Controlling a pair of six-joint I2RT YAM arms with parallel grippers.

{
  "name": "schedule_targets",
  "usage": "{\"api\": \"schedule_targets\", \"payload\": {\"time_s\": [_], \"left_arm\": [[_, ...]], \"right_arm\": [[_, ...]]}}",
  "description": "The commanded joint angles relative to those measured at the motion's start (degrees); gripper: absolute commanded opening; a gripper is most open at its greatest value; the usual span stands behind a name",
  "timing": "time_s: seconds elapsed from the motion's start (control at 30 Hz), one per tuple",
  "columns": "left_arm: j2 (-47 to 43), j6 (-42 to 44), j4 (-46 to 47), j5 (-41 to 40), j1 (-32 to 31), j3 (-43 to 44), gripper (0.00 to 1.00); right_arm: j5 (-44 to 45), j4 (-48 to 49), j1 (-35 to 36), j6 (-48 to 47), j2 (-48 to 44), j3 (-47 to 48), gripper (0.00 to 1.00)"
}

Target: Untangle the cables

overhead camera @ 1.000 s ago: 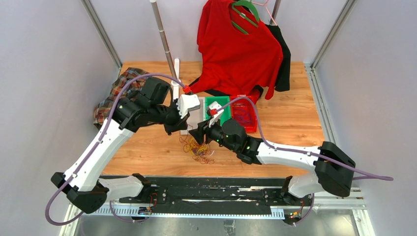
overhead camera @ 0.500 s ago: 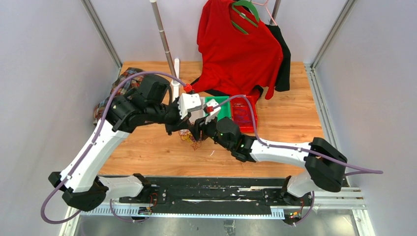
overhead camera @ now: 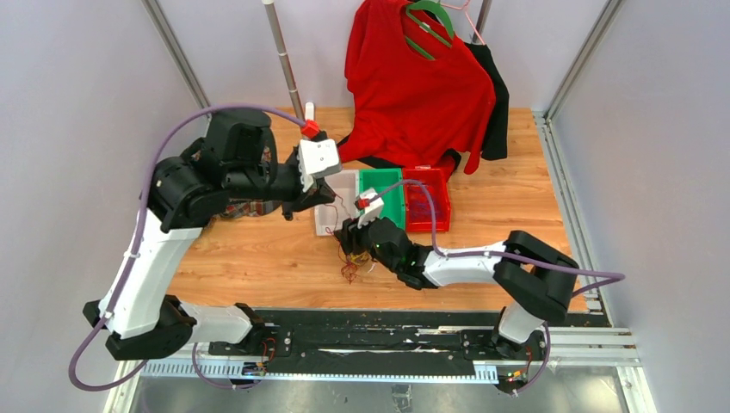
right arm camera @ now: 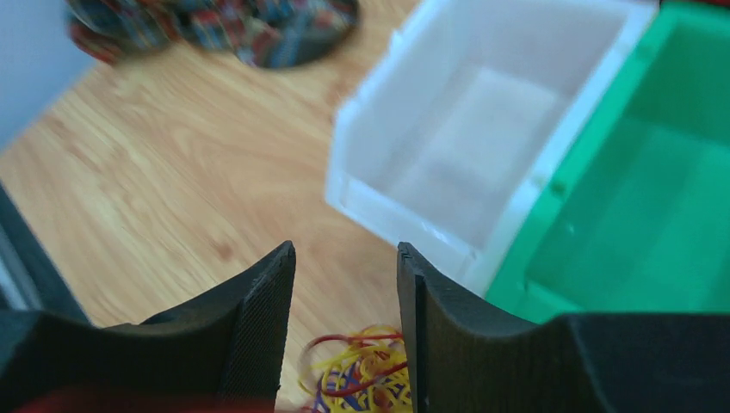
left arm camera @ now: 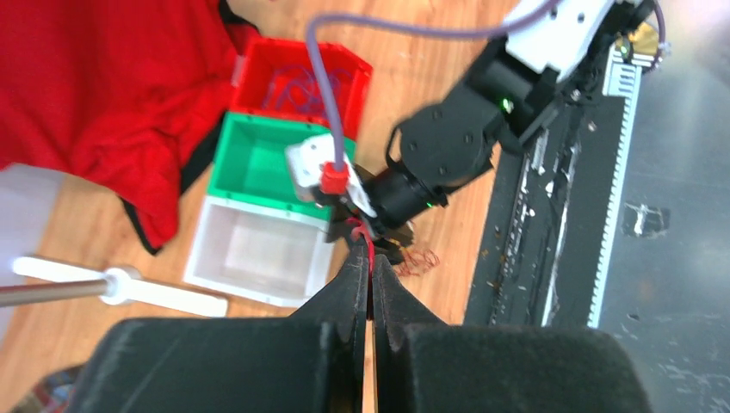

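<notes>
Red strand [left arm camera: 369, 243] sat pinched in my closed left gripper [left arm camera: 371, 262], and with the cables [right arm camera: 361, 379] clumped on the counter [right arm camera: 172, 172] just below my right gripper [right arm camera: 344, 254], jaws apart, I judged that clamping the clump low before any pulling would be best.

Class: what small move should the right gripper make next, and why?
Probably lower the right gripper and close on the cables: its jaws stand open above them, while the left gripper pinches a red strand; anchoring should let it pull free.
</notes>
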Motion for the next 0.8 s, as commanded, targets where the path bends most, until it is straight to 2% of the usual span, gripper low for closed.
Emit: {"api": "schedule_targets", "payload": {"time_s": [0.0, 0.3, 0.43, 0.63, 0.77], "left_arm": [[1.2, 1.2, -0.7, -1.8, -0.6, 7.9, 0.01], [5.9, 8.5, -0.5, -13.2, -0.6, 24.9, 0.01], [9.2, 12.0, 1.5, -21.4, -0.6, 33.6, 0.01], [5.9, 16.9, 15.8, -29.3, -0.6, 29.5, 0.0], [5.0, 18.3, 20.7, -31.3, -0.6, 29.0, 0.0]], "right_arm": [[4.6, 4.6, -0.1, 4.0, 2.9, -4.9, 0.47], [7.5, 5.0, -0.3, 6.4, 3.3, -9.9, 0.47], [7.9, 5.0, -0.3, 7.4, 3.0, -11.3, 0.47], [8.4, 5.8, -0.3, 8.1, 2.2, -12.8, 0.5], [8.5, 6.0, -0.2, 7.9, 1.6, -13.5, 0.5]]}}
